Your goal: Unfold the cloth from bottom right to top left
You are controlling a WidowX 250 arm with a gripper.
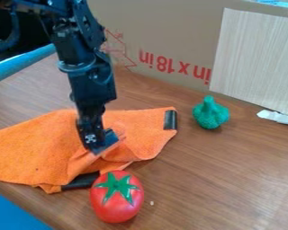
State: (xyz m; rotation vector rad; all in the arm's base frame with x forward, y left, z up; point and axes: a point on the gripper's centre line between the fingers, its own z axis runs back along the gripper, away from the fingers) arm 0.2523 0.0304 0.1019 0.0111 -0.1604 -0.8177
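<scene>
Claw [98, 147] pinches bunched fold of orange cloth [29, 150]. Cloth lies rumpled on wood table [231, 184], black strips [170, 120] at right corner and near edge. Tomato [113, 207] just beside near strip. Green toy [210, 114] right of cloth, cardboard [164, 27] behind.
</scene>
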